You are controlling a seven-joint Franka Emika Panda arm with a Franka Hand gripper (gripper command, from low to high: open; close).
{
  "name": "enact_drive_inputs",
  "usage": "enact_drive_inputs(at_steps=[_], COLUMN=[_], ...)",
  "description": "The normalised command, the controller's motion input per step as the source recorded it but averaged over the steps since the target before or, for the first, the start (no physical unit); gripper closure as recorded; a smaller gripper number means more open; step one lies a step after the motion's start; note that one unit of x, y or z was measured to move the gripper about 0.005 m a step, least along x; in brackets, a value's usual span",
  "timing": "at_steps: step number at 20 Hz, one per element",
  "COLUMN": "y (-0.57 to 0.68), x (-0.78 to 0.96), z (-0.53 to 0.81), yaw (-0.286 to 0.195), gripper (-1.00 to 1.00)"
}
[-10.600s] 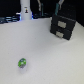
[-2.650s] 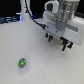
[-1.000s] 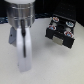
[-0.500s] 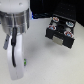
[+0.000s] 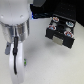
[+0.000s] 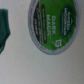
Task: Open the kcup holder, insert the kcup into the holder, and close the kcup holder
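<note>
The kcup holder (image 5: pixel 60 29), a black box, stands at the exterior view's upper right with its drawer pulled out; several round pods show in the drawer behind its grey front panel (image 5: pixel 59 41). The kcup (image 6: pixel 54 25) fills the wrist view from very close, its green lid with white lettering facing the camera. In the exterior view only a green sliver of the kcup (image 5: pixel 23 61) shows beside my white arm (image 5: pixel 15 35), which stands over it. My gripper's fingers are hidden there, and the wrist view shows one finger at its left edge.
A dark teal-green shape (image 6: pixel 4 31) sits at one edge of the wrist view; it is one of my gripper's fingers. The pale tabletop (image 5: pixel 55 65) lies between the arm and the holder. A blue light (image 5: pixel 33 19) glows behind the arm.
Earlier the holder was shut and the kcup lay in the open; now the drawer is out and my arm covers the kcup. Over the last second the arm has clearly moved down.
</note>
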Motion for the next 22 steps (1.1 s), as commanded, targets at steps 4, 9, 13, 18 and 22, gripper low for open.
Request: enact_drive_inputs(at_steps=[4, 9, 13, 18, 22], y=[-0.1, -0.12, -0.13, -0.12, -0.1], x=[0.1, 0.11, 0.17, 0.13, 0.08], z=[-0.13, -0.12, -0.09, -0.04, -0.01], yaw=[-0.091, -0.091, -0.095, -0.089, -0.072], gripper=[-1.0, -1.0, -1.0, -1.0, 1.0])
